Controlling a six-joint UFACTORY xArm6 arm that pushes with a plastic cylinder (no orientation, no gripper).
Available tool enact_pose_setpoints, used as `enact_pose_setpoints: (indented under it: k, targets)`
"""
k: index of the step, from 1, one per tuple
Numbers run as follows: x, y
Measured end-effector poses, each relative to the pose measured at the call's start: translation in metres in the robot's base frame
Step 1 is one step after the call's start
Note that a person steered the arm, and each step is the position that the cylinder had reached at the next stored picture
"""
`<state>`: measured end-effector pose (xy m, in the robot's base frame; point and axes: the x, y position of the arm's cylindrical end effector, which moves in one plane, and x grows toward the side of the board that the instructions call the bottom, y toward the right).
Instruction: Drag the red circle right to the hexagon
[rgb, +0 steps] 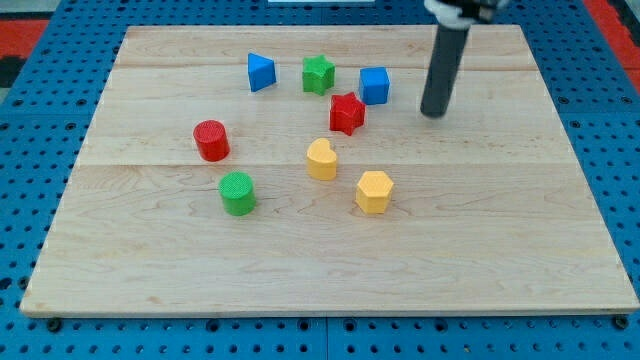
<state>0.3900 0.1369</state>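
Right of the blue cube (374, 85) sits my tip (433, 113), touching no block; no gripper on this rig, just the rod. Red circle (211, 140) stands upright well to the tip's left and lower; round, so no long axis to call. Yellow hexagon (374, 191) lies below-left of the tip. Between them: yellow heart-like block (321, 159), with green circle (238, 193) just under the red one. Red star (347, 113), green star (318, 74), blue triangle (260, 72) cluster left of the tip on the bench (520, 250).
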Motion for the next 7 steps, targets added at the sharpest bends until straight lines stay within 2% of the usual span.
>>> enact_pose_setpoints:
  k: [1, 2, 3, 4, 5, 6, 7]
  targets:
    - [0.07, -0.003]
    - [0.1, -0.014]
    - [0.202, -0.02]
    - [0.215, -0.157]
    - [0.185, -0.289]
    - [0.108, -0.339]
    - [0.028, -0.334]
